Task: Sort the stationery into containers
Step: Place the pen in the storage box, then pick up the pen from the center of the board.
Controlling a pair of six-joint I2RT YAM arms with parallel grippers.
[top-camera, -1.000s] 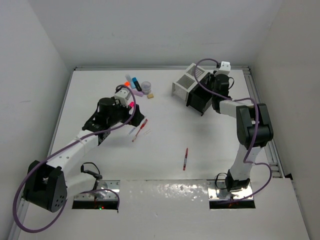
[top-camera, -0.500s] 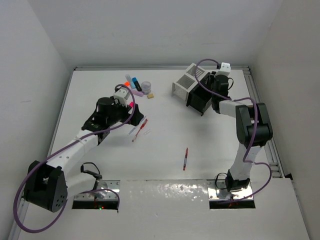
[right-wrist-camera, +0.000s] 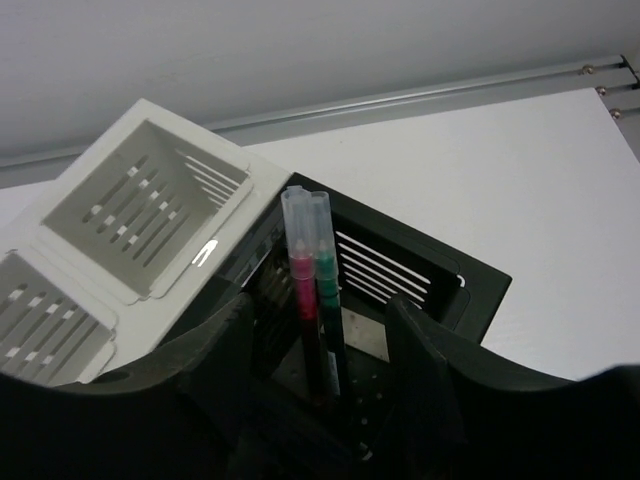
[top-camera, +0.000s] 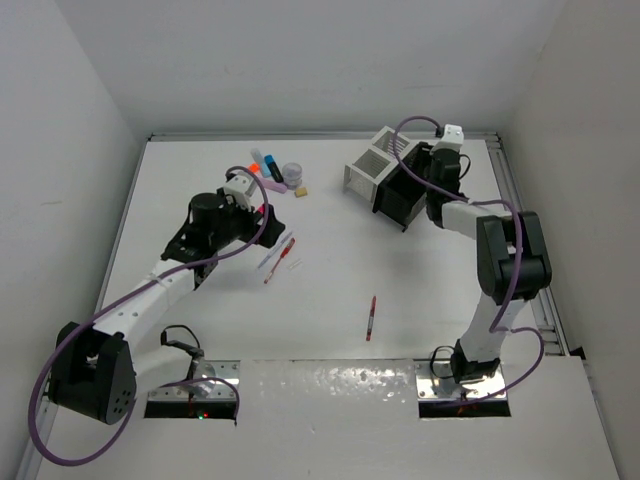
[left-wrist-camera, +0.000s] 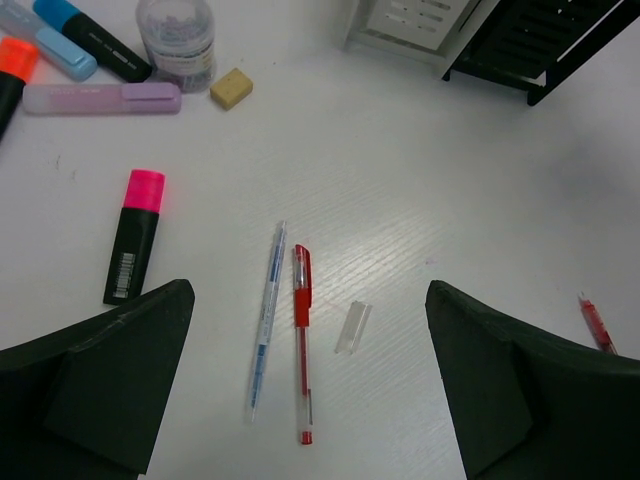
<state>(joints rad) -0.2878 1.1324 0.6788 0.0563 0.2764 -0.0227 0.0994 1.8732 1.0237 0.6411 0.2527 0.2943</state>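
Now, two joined boxes sit at the far right of the table [top-camera: 430, 290]: one white box [right-wrist-camera: 150, 200] and one black box [right-wrist-camera: 455, 280]. Two pens stand upright in the black box, side by side: a pink-red pen [right-wrist-camera: 303, 300] and a green pen [right-wrist-camera: 326, 295]. The right gripper [right-wrist-camera: 320, 305] hangs over that box with its fingers spread, one on each side of the pair and touching neither.

The left gripper [left-wrist-camera: 308, 300] hovers over the table with its jaws wide apart and nothing between them. Below it lie three loose pens. One clear pen [left-wrist-camera: 265, 320] and one red pen [left-wrist-camera: 302, 345] lie just beside each other, and a second red pen [left-wrist-camera: 597, 325] lies well apart from them. One clear cap [left-wrist-camera: 352, 328] lies near the pair.

Five highlighters are out. The pink-capped highlighter [left-wrist-camera: 135, 240] lies alone. The other four are clustered farther off: the lilac highlighter [left-wrist-camera: 100, 97], light blue highlighter [left-wrist-camera: 55, 58], blue-capped highlighter [left-wrist-camera: 100, 42] and orange-capped highlighter [left-wrist-camera: 12, 65]. Next to them are one clear jar [left-wrist-camera: 175, 35] and one tan eraser [left-wrist-camera: 230, 88].
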